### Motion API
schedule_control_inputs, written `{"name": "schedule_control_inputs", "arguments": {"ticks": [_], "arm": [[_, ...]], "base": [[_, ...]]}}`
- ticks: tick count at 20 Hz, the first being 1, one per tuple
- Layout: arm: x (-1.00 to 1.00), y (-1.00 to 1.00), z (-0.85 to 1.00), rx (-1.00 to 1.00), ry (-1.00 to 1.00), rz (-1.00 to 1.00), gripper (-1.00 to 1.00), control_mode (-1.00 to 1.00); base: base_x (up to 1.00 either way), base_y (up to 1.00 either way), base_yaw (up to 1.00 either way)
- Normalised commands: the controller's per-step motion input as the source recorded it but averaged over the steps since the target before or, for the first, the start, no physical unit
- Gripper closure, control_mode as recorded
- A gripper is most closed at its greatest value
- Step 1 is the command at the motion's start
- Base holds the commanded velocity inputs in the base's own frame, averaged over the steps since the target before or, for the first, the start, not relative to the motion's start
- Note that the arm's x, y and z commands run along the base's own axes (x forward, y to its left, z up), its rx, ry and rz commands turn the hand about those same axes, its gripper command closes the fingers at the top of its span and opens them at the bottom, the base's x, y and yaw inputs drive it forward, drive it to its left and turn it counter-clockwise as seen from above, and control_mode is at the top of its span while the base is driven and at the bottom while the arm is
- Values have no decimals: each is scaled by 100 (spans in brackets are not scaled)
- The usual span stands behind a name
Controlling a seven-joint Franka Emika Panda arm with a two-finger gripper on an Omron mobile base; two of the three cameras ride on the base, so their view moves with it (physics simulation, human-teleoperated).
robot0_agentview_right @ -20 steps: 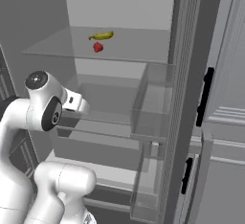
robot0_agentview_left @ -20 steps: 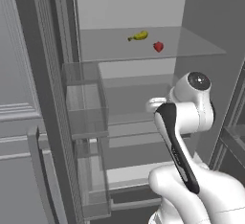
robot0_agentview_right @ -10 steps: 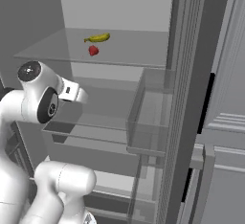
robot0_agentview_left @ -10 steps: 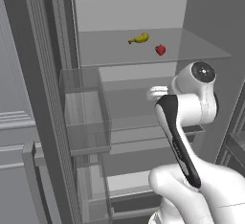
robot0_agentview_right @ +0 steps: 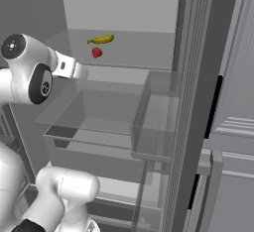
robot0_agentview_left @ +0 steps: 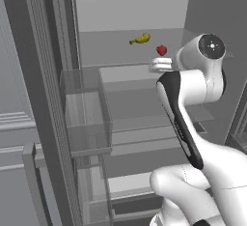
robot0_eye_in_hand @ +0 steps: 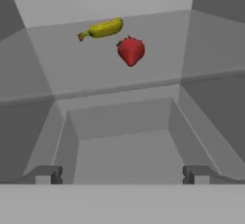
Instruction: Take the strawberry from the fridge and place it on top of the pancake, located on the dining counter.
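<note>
Red strawberry point(robot0_eye_in_hand: 130, 50) beside banana point(robot0_eye_in_hand: 101, 28); hand view shows gripper point(robot0_eye_in_hand: 122, 174) jaws spread, empty.

I see a glass shelf point(robot0_eye_in_hand: 72, 74) inside the fridge point(robot0_agentview_left: 46, 99). A red strawberry point(robot0_eye_in_hand: 130, 51) and a little yellow banana point(robot0_eye_in_hand: 101, 29) lie on it, close together.

Base views flank arm, both facing open fridge point(robot0_agentview_left: 144, 104) shelves; hand view looks closer, same shelf
</note>
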Motion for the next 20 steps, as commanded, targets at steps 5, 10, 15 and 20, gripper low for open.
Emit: {"name": "schedule_control_inputs", "arguments": {"ticks": [5, 10, 15, 20], "arm": [[48, -1, 54, 0, -4, 0, -100, -100], [43, -5, 9, 0, -3, 0, -100, -100], [33, -13, -11, 0, 0, 0, -100, -100], [27, -13, -21, 0, 0, 0, -100, -100]], "base": [[0, 0, 0], [0, 0, 0], [0, 0, 0], [0, 0, 0]]}}
